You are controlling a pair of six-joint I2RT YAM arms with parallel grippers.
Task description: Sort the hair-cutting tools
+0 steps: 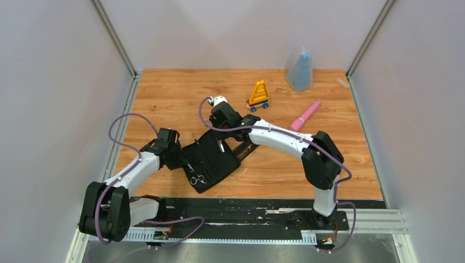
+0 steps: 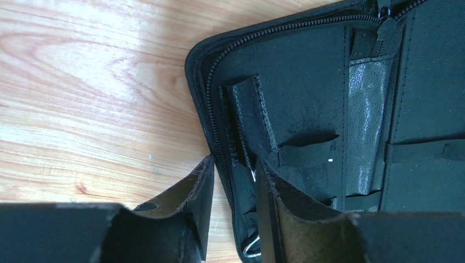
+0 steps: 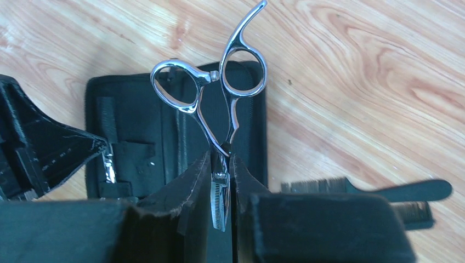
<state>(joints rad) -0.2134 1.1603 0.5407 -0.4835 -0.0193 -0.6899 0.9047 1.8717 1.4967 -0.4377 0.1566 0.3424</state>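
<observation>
- Nearest the right wrist lens, the right fingers (image 3: 192, 192) are pressed onto the toothed blades of the thinning scissors (image 3: 222, 150). The finger rings are carried out ahead, above the open black case (image 3: 137, 126).
- The left fingers (image 2: 200, 197) are set partly apart astride the case's zipped rim. The rim is not gripped yet.
- A second pair of scissors (image 1: 196, 178) is already tucked in the case. The handled comb (image 3: 395, 192) and the plain comb (image 3: 414, 211) lie on the surface (image 3: 356, 82) just beside it.
- The case should first be pinned firmly by its rim so that it cannot slide.
- Since the rings lead, the thinning scissors are probably best lowered flat and parallel to the straps, well clear of the stowed pair.
- Release is best delayed until the metal is resting on the fabric, to avoid a bounce onto the wood.
</observation>
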